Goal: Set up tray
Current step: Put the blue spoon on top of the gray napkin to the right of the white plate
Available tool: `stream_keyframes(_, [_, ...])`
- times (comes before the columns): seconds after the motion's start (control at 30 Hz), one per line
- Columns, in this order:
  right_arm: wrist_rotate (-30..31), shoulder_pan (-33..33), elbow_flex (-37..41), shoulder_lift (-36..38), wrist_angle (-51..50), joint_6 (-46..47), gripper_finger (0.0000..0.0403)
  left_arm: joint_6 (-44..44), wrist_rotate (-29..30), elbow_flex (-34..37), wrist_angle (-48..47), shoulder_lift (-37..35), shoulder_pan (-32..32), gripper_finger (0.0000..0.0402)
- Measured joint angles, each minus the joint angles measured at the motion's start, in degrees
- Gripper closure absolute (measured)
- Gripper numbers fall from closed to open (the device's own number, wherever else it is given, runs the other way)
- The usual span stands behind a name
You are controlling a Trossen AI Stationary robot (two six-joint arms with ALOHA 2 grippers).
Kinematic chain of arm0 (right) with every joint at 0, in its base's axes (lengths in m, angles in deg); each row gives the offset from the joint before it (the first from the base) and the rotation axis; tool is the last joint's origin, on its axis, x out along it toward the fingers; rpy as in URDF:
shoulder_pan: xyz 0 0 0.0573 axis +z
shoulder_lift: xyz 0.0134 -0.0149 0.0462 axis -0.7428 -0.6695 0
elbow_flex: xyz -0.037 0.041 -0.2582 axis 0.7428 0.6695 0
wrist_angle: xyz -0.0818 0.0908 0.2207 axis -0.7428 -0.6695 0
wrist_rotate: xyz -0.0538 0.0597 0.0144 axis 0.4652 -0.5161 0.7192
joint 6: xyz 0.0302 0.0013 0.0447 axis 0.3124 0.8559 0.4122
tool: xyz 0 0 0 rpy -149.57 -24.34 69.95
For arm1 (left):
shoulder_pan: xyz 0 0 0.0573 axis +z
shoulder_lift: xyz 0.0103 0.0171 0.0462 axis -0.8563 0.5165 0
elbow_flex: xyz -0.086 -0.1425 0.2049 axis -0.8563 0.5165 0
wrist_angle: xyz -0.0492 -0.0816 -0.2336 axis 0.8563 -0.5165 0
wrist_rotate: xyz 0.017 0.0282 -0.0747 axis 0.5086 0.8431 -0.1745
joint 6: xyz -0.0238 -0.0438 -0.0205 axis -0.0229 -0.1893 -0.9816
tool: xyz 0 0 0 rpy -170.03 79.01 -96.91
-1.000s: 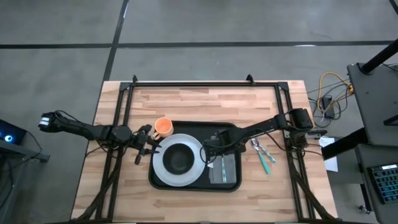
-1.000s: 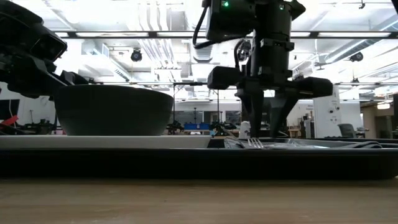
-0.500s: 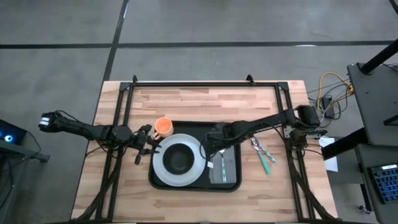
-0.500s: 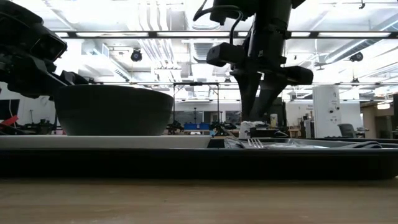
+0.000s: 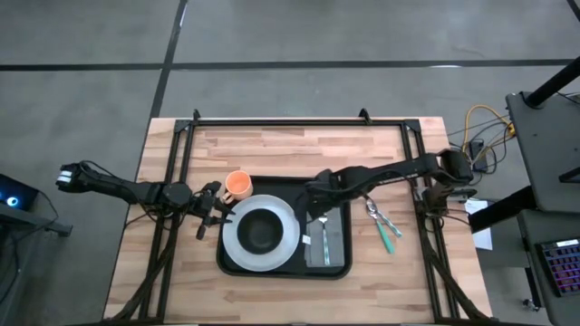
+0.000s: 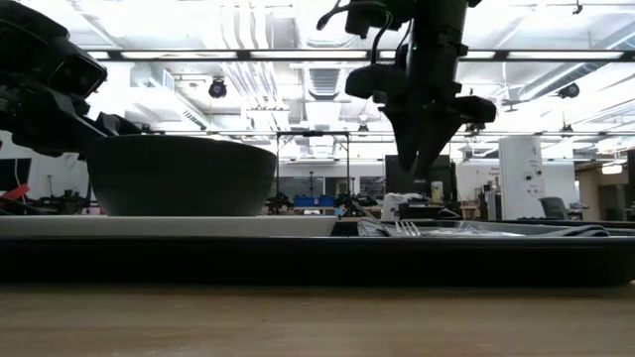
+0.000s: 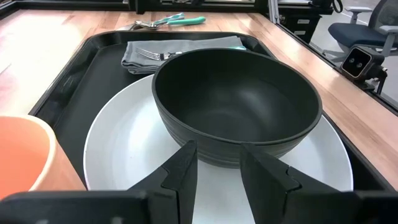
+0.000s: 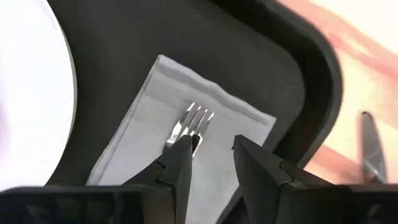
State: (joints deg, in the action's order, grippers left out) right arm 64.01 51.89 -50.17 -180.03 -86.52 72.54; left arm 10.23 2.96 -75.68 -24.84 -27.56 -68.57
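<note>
We see the tray [image 5: 283,268] lying flat at the middle of the wooden table [image 5: 290,149], nearer its front edge than its back. We judge it stiff and fairly light on its own, but loaded as it is it would be heavier and apt to tip; its smooth black surface looks slippery, so the raised rim at the short ends is where we would take hold, ideally one end per gripper.

On the tray's left part sits a white plate [image 5: 237,254] carrying a dark bowl [image 5: 261,232], both breakable and free to slide. On its right part a grey folded napkin [image 5: 336,244] lies flat with a fork [image 5: 324,237] on top.

The right gripper [image 5: 314,197] hangs above the tray's back edge, over the napkin; its fingers are parted a little and hold nothing, the fork lying free below them. The left gripper [image 5: 210,211] waits over the tray's left edge, its fingers slightly apart and empty, pointing at the bowl.

An orange cup [image 5: 238,185] stands in the tray's back left corner, close to the left gripper's path. Utensils with teal handles [image 5: 383,224] lie on the table just beyond the tray's right edge, crowding a grip on that rim.
</note>
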Motion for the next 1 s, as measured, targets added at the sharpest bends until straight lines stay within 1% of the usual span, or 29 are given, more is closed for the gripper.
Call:
stream_keyframes(0.2, [0.4, 0.1, 3.2, 3.9, -0.8, -0.7, 0.0285, 0.0, 0.0, 0.0, 0.0, 0.0, 0.0, 0.0300])
stream_keyframes(0.3, [0.9, 0.3, 6.4, 7.2, -1.5, -2.2, 0.0285, 0.0, 0.0, 0.0, 0.0, 0.0, 0.0, 0.0300])
stream_keyframes(0.4, [1.4, 1.1, 10.7, 11.5, -1.0, -1.7, 0.0286, 0.0, 0.0, 0.0, 0.0, 0.0, 0.0, 0.0300])
stream_keyframes(0.57, [1.2, 4.0, 19.0, 20.0, 0.6, 2.4, 0.0279, 0.0, 0.0, 0.0, 0.0, 0.0, 0.0, 0.0300])
stream_keyframes(0.73, [1.0, 8.1, 25.5, 26.9, 2.2, 9.3, 0.0262, 0.0, 0.0, 0.0, 0.0, 0.0, 0.0, 0.0300])
stream_keyframes(0.87, [-0.8, 12.1, 28.1, 29.7, 2.5, 14.7, 0.0249, 0.0, 0.0, 0.0, 0.0, 0.0, 0.0, 0.0300])
stream_keyframes(1.0, [-2.8, 15.0, 29.4, 30.0, 2.1, 17.8, 0.0243, 0.0, 0.0, 0.0, 0.0, 0.0, 0.0, 0.0300])
